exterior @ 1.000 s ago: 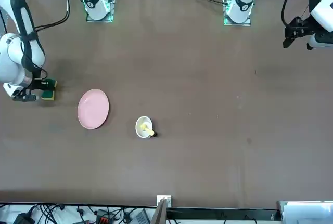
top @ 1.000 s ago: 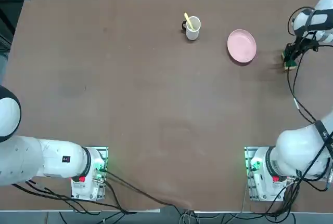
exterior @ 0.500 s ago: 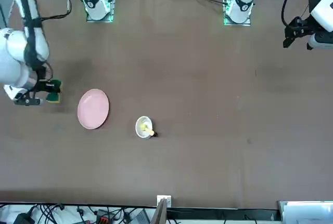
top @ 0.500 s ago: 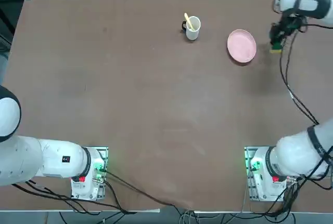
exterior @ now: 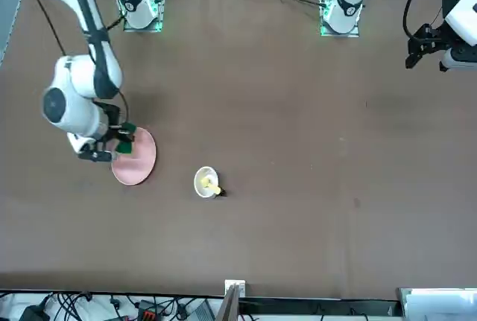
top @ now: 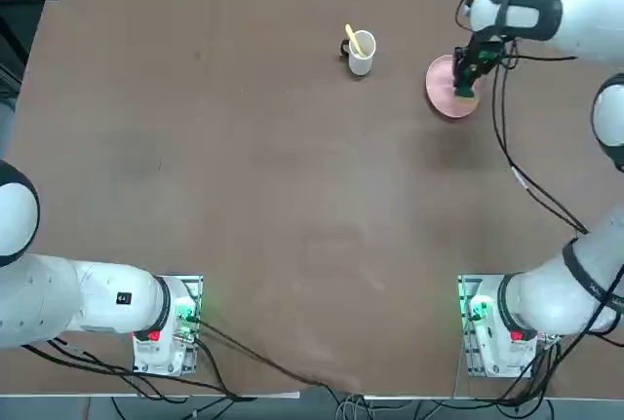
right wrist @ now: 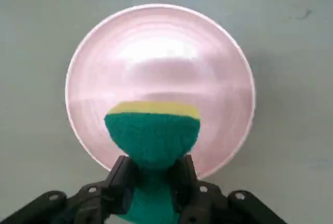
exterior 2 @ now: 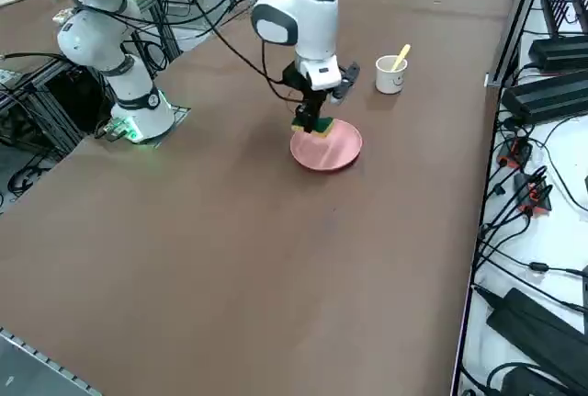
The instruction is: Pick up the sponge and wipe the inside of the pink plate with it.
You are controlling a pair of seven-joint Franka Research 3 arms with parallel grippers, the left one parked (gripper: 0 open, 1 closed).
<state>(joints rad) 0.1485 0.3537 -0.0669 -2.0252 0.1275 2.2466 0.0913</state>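
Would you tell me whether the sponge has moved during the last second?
Yes. The sponge, once right of the pink plate in the top view, now hangs over it.

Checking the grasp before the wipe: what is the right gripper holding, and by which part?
The right gripper is shut on the sponge, its fingers pinching the green end so it bulges out beyond them, yellow layer farthest out, above the pink plate.

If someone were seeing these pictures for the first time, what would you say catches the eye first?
Most striking is the right gripper, shut on a green and yellow sponge and held over the pink plate near the table's far right. Next comes the white mug with a yellow utensil, standing apart to the plate's left in the top view.
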